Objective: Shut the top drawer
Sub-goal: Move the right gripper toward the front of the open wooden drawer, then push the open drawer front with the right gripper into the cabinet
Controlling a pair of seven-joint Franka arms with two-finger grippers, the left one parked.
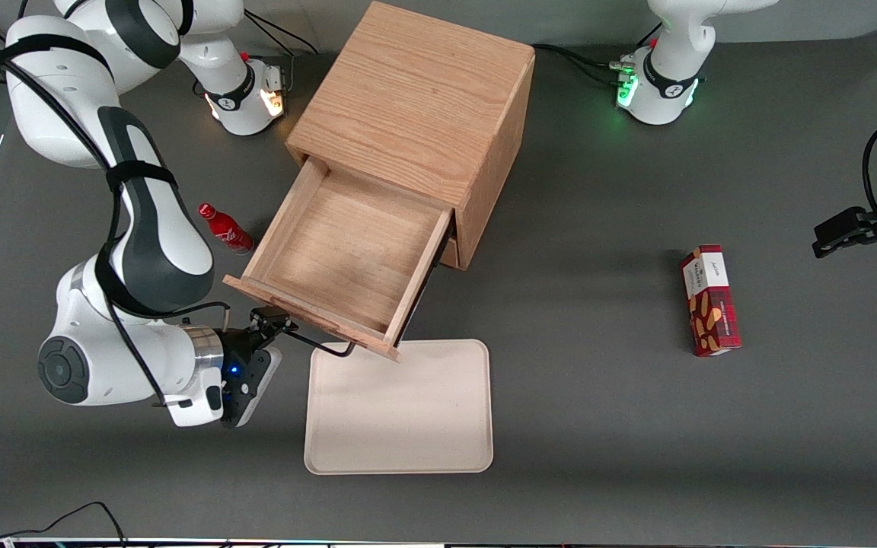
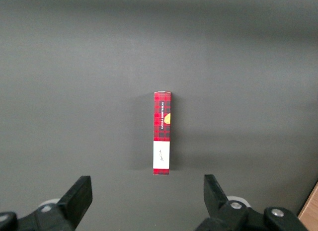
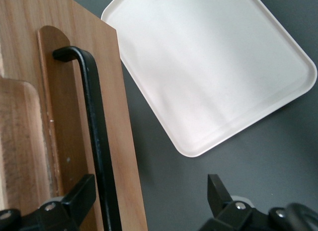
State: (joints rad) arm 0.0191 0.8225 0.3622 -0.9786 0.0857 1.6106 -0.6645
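**A:** Where do you stand on the drawer?

**B:** The wide, shallow light-oak top drawer (image 1: 339,251) with the thin black wire handle (image 1: 324,345) is pulled well out of the light-oak wooden cabinet (image 1: 416,99) toward the front camera, its empty inside showing. I have my hand (image 1: 275,320) right at the drawer's front panel, at the handle's end toward the working arm. In the right wrist view the hand (image 3: 151,193) is open, with one finger (image 3: 79,196) against the panel beside the black bar (image 3: 94,131) and the other finger (image 3: 218,191) out over the dark grey worktop (image 3: 278,156). It grips nothing.

**A:** So which step is that?

**B:** I judge it the approach, just short of the push; the drawer is not yet moved in. The next move calls for pressing squarely on the front panel along the line of the slides. The drawer sits at an angle to the worktop's edges, so I have to follow that angle or the drawer may bind.

**A:** Anything close by?

**B:** A cream rounded-corner plastic tray (image 1: 400,411) lies just in front of the drawer, empty. A small red bottle (image 1: 225,228) lies beside the drawer; its white script looks like Coca-Cola's, though I cannot read it. A red tartan carton (image 1: 709,301) lies toward the parked arm's end; its print is too small to read.
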